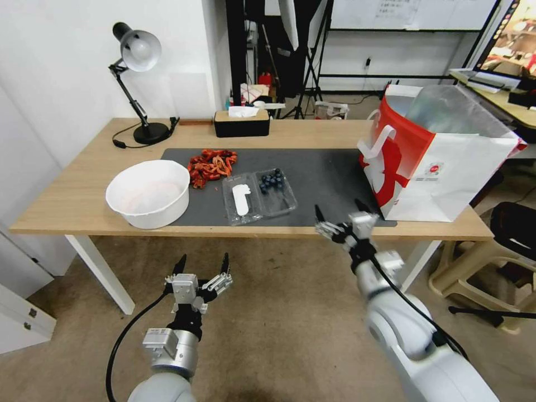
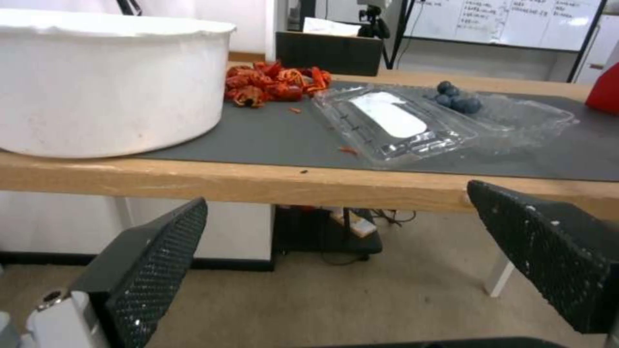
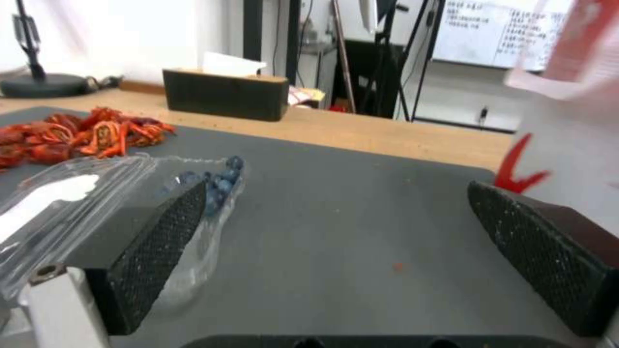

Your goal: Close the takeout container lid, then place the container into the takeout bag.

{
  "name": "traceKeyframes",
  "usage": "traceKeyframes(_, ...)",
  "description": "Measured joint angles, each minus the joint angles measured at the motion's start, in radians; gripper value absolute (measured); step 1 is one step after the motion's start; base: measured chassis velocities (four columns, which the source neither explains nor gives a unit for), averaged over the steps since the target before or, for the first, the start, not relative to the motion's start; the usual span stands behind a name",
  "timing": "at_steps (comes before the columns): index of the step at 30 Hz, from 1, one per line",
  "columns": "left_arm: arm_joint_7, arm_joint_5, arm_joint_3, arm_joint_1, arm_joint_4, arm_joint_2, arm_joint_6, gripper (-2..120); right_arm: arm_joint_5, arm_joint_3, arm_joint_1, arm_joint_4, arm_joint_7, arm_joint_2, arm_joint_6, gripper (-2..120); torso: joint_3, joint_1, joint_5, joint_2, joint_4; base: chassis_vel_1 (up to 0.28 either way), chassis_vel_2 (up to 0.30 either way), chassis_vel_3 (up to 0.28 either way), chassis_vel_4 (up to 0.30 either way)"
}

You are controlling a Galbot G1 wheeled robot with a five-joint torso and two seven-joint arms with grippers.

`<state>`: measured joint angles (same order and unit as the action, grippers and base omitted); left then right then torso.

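The takeout container (image 1: 260,195) lies open and flat on the grey mat (image 1: 329,173), near the table's front edge. Its lid (image 1: 241,200), with a white oblong label, is the left half; the right half holds dark blue berries (image 1: 272,180). At the table's right end the red-and-white takeout bag (image 1: 441,159) stands upright, its mouth open. My right gripper (image 1: 339,209) is open at the front edge, between container and bag; its wrist view has the container (image 3: 123,193) beside one finger and the bag (image 3: 570,125) beside the other. Short of the table edge and a little above table height, in front of the lid (image 2: 390,116), my left gripper (image 1: 204,260) hangs open.
A round white bowl (image 1: 149,192) sits at the front left of the table, with a pile of red crayfish (image 1: 212,164) behind it on the mat. A black tissue box (image 1: 242,123) and a desk lamp (image 1: 138,53) stand along the back edge. A chair (image 1: 502,245) is at the right.
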<state>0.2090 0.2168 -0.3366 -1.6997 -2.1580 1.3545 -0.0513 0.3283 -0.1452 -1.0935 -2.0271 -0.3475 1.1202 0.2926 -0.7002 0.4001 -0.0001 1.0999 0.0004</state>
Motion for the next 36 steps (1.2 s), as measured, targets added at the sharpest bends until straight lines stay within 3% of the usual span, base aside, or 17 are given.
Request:
traceKeyframes(1,0.0,0.0,0.0,0.0,0.0,0.0,0.0,100,0.0,0.0,0.0,0.0,0.0,0.0,0.0,100,0.0,0.0,0.0,0.0,0.0,0.0,0.0,0.0,0.0)
traceKeyframes(8,0.001,0.003,-0.003,0.007,0.01,0.004,-0.001,100,0.217,0.142,0.237,0.047,-0.154,-0.009,0.306,100,0.0,0.0,-0.0001,0.0,-0.0003,0.0,0.0,0.0,0.0)
traceKeyframes(12,0.003,0.011,-0.007,0.015,0.015,0.002,-0.001,100,0.292,0.195,0.335,0.084,-0.19,-0.002,0.38,100,0.0,0.0,0.0001,0.0,-0.0002,0.0,0.0,0.0,0.0)
traceKeyframes(19,0.006,0.018,-0.008,0.022,0.028,0.001,-0.001,100,0.352,0.263,0.428,0.156,-0.235,0.006,0.448,100,0.0,0.0,0.0001,0.0,-0.0005,0.0,0.0,0.0,0.0)
traceKeyframes(36,0.015,0.028,-0.01,0.035,0.039,-0.008,-0.003,100,0.453,0.348,0.516,0.294,-0.274,0.034,0.446,100,0.0,0.0,0.0,0.0,-0.0004,0.0,0.0,0.0,0.0)
